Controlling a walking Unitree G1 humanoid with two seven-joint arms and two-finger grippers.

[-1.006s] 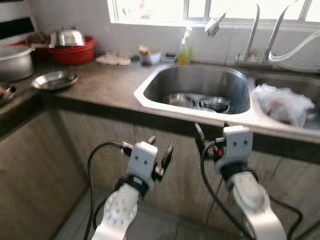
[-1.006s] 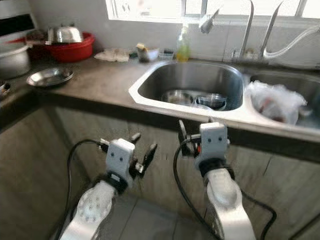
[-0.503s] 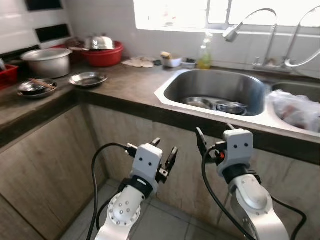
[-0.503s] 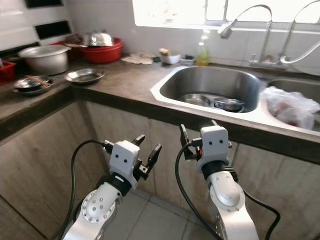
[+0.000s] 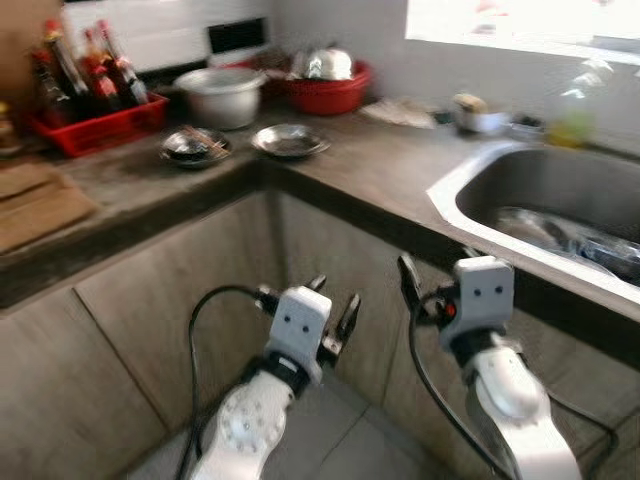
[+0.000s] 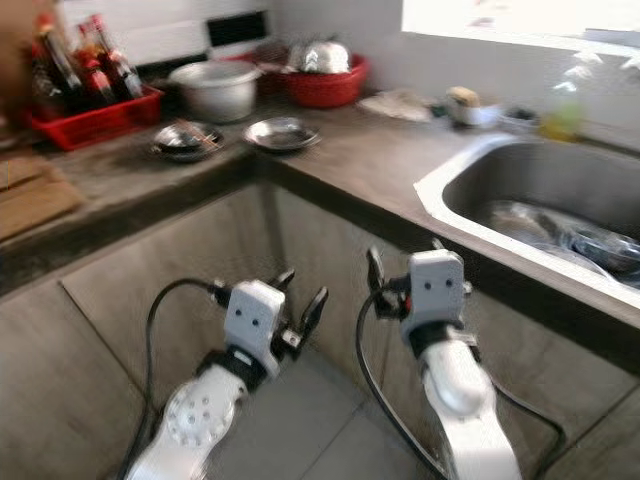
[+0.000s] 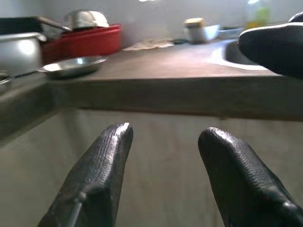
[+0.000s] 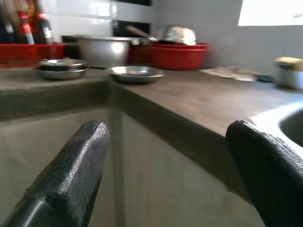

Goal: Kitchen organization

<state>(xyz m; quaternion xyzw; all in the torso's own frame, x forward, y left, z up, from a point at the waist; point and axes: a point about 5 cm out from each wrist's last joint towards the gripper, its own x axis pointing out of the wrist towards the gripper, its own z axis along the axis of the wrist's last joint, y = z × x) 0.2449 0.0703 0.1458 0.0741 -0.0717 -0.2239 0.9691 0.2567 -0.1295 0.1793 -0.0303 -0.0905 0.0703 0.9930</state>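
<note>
Both arms are held low in front of the cabinet fronts, a little above the height of the counter top. My left gripper (image 5: 335, 300) is open with nothing between its fingers (image 7: 102, 165). My right gripper (image 5: 436, 270) is open and empty too, with its fingers (image 8: 85, 156) wide apart. On the dark L-shaped counter (image 5: 390, 170) lie a steel plate (image 5: 290, 140) and a steel bowl with chopsticks (image 5: 195, 147). Behind them stand a silver pot (image 5: 222, 95) and a red basin with a metal lid (image 5: 330, 80). The steel sink (image 5: 560, 190) at the right holds dishes.
A red tray of sauce bottles (image 5: 95, 100) stands at the back left, with wooden boards (image 5: 40, 205) nearer on that side. A small bowl (image 5: 475, 112), a cloth (image 5: 405, 110) and a soap bottle (image 5: 572, 105) sit under the window. Tiled floor (image 5: 350, 440) lies below the arms.
The view has swung to the left: the sink slid to the right edge, and the bottle tray came into full view. Both grippers stay open and low.
</note>
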